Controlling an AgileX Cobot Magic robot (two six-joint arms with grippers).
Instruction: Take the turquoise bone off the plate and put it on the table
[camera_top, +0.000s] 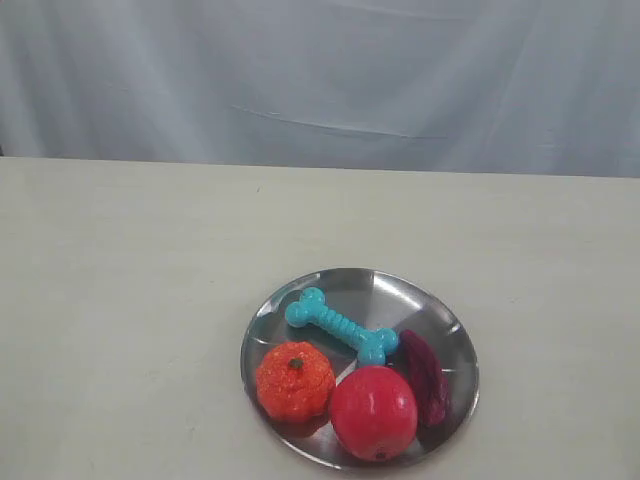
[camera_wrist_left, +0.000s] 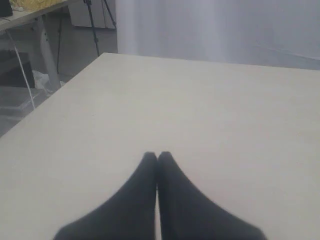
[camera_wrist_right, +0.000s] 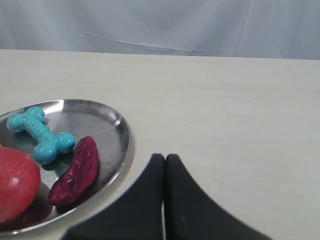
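While the turquoise bone (camera_top: 340, 327) lies on the plate (camera_top: 385, 290), the left gripper (camera_wrist_left: 157, 156) and right gripper (camera_wrist_right: 165, 157) hover closed and empty over the table (camera_top: 130, 280); pickup seems unstarted; next, the nearer right gripper must open and reach.

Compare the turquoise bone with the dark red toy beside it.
The turquoise bone is bright, the dark red toy maroon. The bone has a ribbed shaft and knobbed ends; the red toy is a tapered oval. The bone lies mid-plate, the red toy by the rim. Both lie flat on the plate.
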